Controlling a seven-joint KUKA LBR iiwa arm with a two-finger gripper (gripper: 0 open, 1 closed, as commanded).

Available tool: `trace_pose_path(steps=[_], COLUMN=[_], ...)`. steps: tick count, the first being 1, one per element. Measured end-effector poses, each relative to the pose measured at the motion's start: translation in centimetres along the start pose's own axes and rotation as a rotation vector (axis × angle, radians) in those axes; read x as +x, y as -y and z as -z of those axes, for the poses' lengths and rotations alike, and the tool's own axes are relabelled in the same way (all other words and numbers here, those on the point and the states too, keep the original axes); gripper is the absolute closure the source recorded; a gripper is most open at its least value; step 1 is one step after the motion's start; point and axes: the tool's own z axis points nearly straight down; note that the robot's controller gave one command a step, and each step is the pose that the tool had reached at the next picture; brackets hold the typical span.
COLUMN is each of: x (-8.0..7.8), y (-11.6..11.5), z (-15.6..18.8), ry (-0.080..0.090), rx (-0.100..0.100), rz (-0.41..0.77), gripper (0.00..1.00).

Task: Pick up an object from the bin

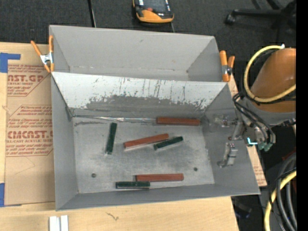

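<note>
On a pale wooden table (159, 214), with dark floor behind, stands the grey metal bin (139, 88), its sloped walls scuffed and its floor dull. Six flat, slim bars lie on that floor: the back red-brown bar (178, 121), the middle red-brown bar (146, 142), the front red-brown bar (160, 178), the left green bar (111, 138), the middle green bar (168, 143) and the front green bar (132, 185). The gripper (227, 154) hangs over the right wall, nearest the back red-brown bar; whether it is clenched or released I cannot tell.

One camera high above the grey bin (134, 52), at a slight sideways slant, the arm (272, 81) at its right.
</note>
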Motion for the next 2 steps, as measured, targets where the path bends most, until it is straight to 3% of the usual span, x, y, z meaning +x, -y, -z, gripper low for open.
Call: trace_pose_path(steps=[1,2], x=[-0.2,-3.1], y=[-0.1,-4.0], z=[0.4,-7.3], ry=[0.008,0.013], rx=[0.001,0.001], rz=[0.002,-0.024], gripper=[0.00,0.00])
